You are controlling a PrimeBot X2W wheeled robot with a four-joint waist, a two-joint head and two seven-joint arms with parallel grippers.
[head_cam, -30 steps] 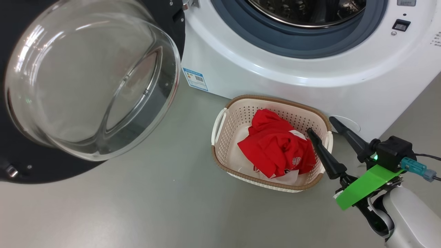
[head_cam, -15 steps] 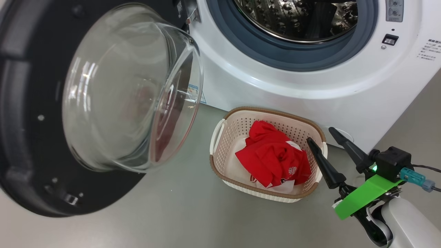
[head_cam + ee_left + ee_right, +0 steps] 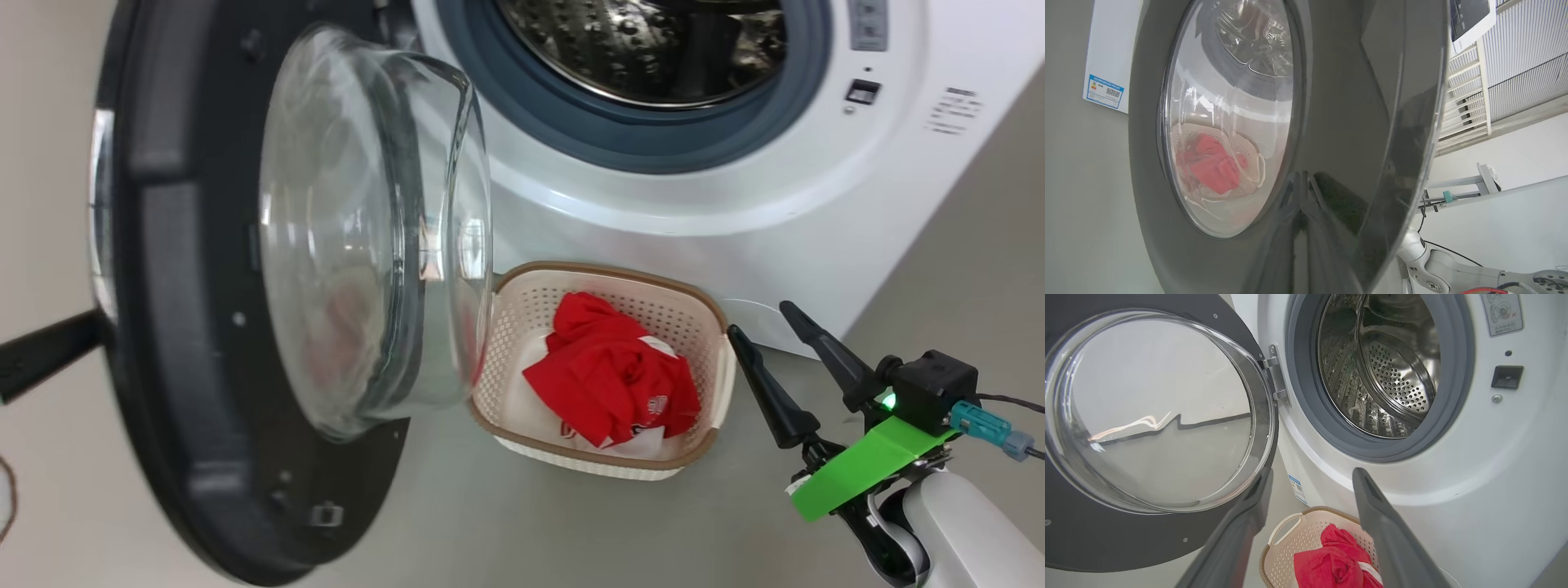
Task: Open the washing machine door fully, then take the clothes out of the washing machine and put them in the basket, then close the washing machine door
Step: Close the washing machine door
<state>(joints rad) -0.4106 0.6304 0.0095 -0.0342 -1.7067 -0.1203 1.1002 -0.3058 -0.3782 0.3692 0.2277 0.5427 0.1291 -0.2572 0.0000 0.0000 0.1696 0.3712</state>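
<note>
Grey floor (image 3: 506, 523) under all. Clothes (image 3: 612, 380) lie bunched in basket (image 3: 604, 272), close by washing machine (image 3: 735, 212) for short drop. Drum (image 3: 645, 49) looks empty. Washing machine door (image 3: 188, 327) stands half open, glass bowl (image 3: 367, 245) over basket's edge. Left gripper (image 3: 49, 355) reaches behind door, likely to push it shut; fingers closed. Right gripper (image 3: 758, 318) waits beside basket, fingers (image 3: 767, 384) wide, holding nothing, out of door's way.

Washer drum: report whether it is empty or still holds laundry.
Empty, as far as shown: the drum shows bare perforated steel, and the red garment lies in the basket on the floor.
</note>
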